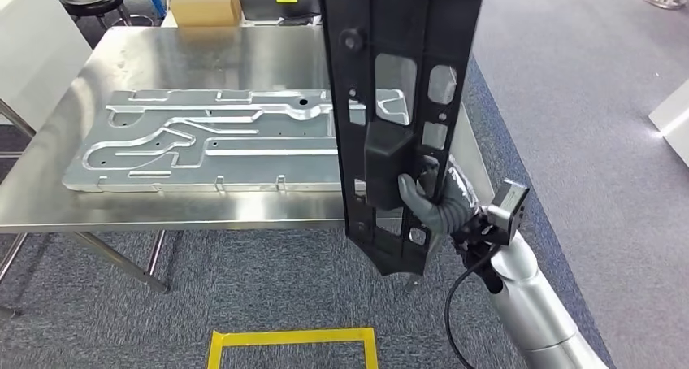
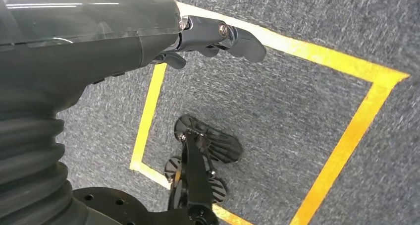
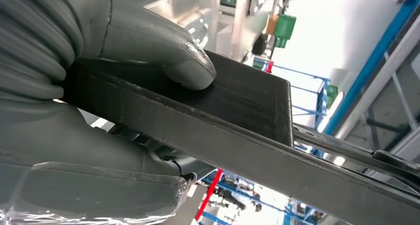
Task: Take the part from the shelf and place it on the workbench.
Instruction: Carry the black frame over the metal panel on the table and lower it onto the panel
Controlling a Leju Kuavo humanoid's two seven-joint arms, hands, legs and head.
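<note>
Grey carpet workshop, steel worktop (image 1: 49, 198) dead ahead, yellow floor tape (image 1: 291, 338) just in front of it. Black plastic part (image 1: 396, 109) already off the shelf, so first half looks done. Held upright and slightly tilted, in the air over the worktop's right end, not resting on anything yet. Right hand (image 1: 435, 202) wrapped around the boxy block low on the part; thumb (image 3: 190, 69) pressed flat on one face, palm and fingers clamped on the other side. Big machined aluminium plate (image 1: 203, 141) lying flat across most of the worktop, to the left of the part. Left hand (image 2: 218, 36) hanging well above the floor, fingers open, holding nothing. Still to do, best guess: lower the part, lay it on the worktop, let go. Free steel looks scarce beside that plate, so placement might be fiddly.
</note>
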